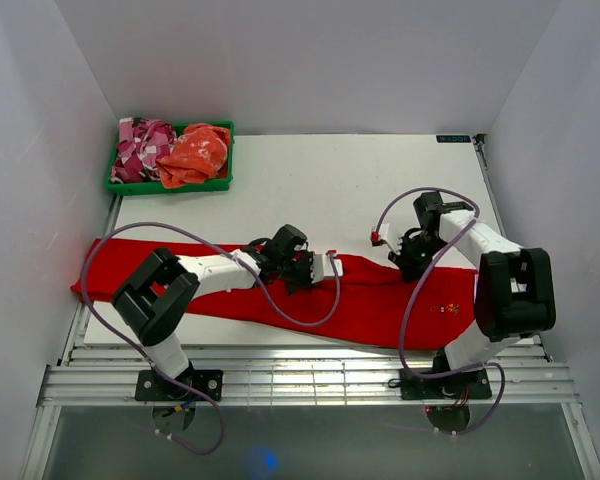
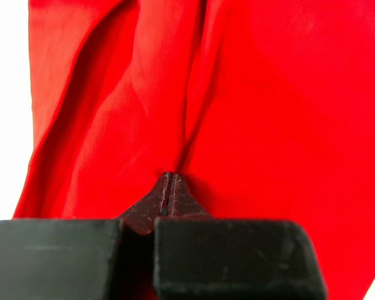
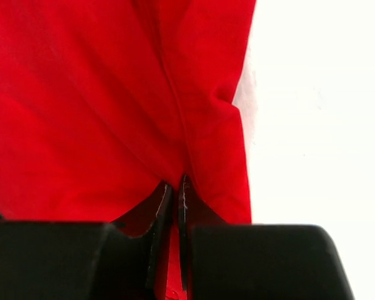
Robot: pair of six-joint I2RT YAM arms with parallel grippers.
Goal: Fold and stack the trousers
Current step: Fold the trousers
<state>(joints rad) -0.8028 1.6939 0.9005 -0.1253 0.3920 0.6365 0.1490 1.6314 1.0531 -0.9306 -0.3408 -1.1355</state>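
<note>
Trousers (image 1: 400, 300): bright red, creased, across the near table (image 1: 330, 180).
My left pincer (image 2: 169, 187): clamped on their middle fold.
My right pincer (image 3: 175, 194): clamped on their far edge.
Far left: green basket (image 1: 115, 186) with clothes (image 1: 195, 155), well apart.

A robotics lab cell, no question about it! Plain white panels (image 1: 40, 150) boxed in a white table (image 1: 330, 180) on three sides. The left arm (image 1: 215, 268) and right arm (image 1: 515, 290) were bolted to slotted aluminium rails (image 1: 310, 385) at the near edge. Purple cables (image 1: 401, 340) looped loose, and a green crate (image 1: 170, 187) of clothes sat in the far left corner.
</note>
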